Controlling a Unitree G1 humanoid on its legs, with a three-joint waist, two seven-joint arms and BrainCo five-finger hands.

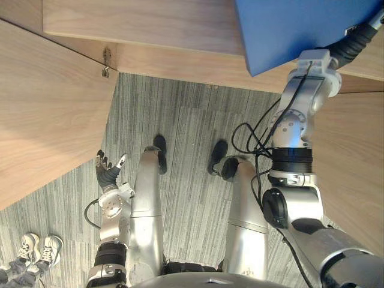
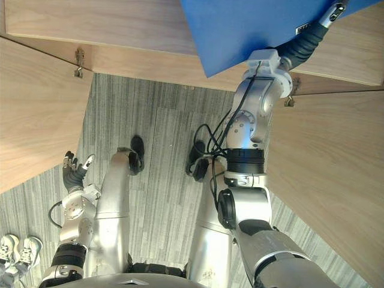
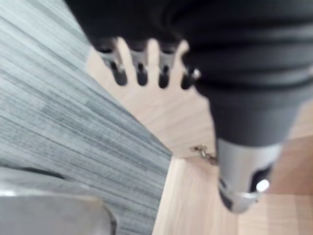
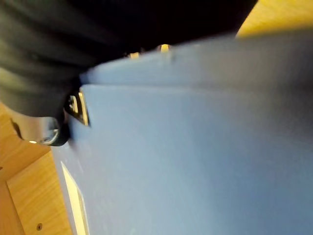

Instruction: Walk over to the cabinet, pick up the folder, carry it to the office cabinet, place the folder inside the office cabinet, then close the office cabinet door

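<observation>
Placing step: your right hand [image 1: 359, 37] clamps the blue folder [image 1: 294, 30], upper right. Next, slide it into the office cabinet [image 1: 150, 27]. Your left hand [image 1: 108, 170] hangs relaxed.

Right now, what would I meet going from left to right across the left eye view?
person's white shoes on the carpet → left hand, hanging open → blue folder, pinched in the right hand
</observation>
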